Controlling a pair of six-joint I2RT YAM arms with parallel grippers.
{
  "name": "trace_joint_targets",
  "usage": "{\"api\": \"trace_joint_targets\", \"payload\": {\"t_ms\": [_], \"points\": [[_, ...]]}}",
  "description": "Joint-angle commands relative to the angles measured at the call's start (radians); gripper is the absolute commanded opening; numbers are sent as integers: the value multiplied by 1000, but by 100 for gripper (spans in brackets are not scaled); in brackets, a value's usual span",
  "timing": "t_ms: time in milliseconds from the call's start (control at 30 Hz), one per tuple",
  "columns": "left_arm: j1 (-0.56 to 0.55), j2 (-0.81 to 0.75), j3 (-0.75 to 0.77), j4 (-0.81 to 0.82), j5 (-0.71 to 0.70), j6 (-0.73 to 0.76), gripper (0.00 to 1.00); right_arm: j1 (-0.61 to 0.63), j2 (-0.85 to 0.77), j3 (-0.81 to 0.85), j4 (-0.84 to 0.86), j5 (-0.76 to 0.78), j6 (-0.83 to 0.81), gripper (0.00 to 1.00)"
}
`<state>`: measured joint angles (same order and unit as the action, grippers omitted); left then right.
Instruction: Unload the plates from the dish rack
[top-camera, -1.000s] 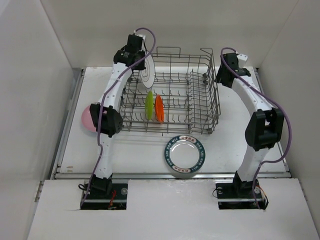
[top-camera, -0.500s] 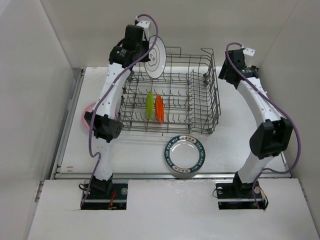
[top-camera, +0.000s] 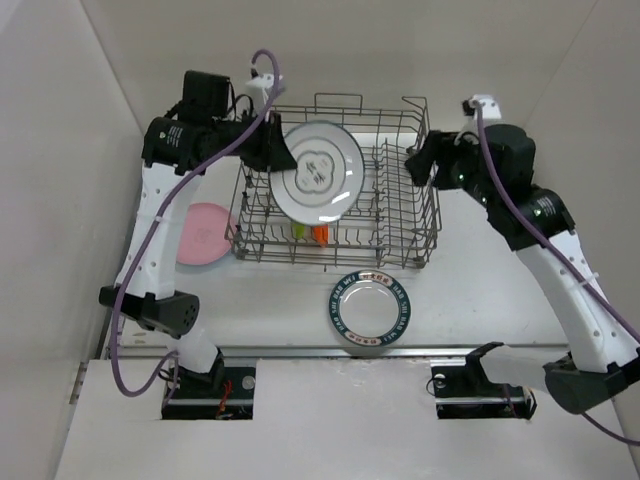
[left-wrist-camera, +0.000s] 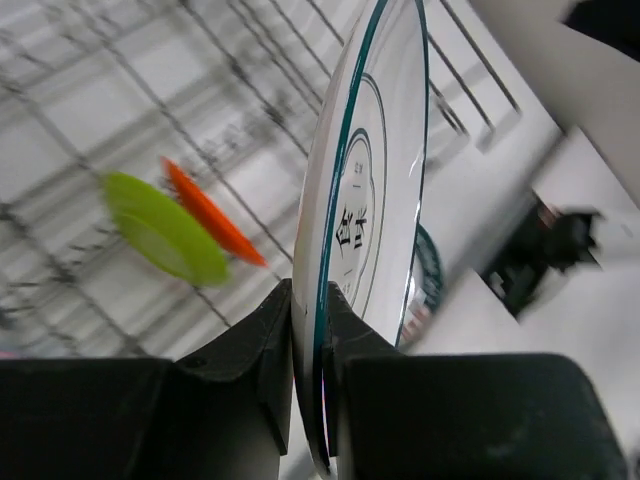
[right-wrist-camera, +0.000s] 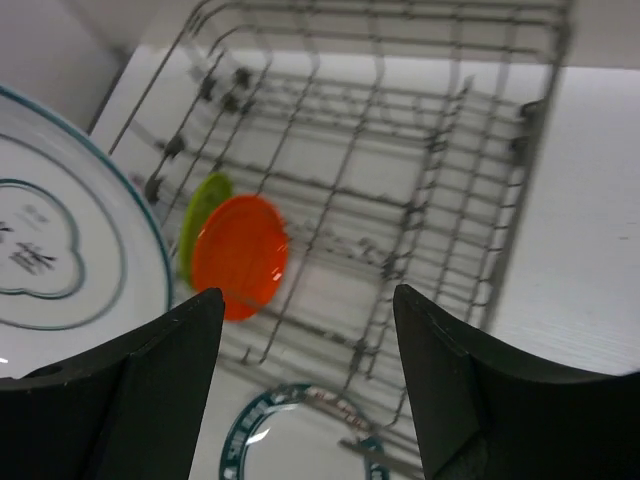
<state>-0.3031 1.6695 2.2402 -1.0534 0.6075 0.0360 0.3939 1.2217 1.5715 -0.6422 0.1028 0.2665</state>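
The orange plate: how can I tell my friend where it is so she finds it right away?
Look for the big grey wire dish rack in the middle of the table. Two small plates stand on edge inside it, side by side. The orange plate is the right one in the top view, beside the lime green plate, and nothing else there is orange.
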Motion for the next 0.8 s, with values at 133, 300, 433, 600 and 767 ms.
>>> {"api": "trace_joint_targets", "payload": {"t_ms": [133, 300, 433, 600, 767], "points": [[-53, -135, -238, -252, 403, 298, 0, 219, -85, -198, 13, -314, -29, 74], [-62, -208, -382, -296, 368, 376, 0, 325, -154, -303, 51, -314, 66, 71], [-71, -260, -451, -309, 359, 390, 0, 410, -169, -387, 108, -299, 138, 63], [-71, -295, -461, -365, 419, 467, 0, 485, -160, -433, 174, -267, 207, 49], [-71, -317, -488, -365, 442, 487, 0, 511, -162, -452, 237, -256, 250, 27]]}}
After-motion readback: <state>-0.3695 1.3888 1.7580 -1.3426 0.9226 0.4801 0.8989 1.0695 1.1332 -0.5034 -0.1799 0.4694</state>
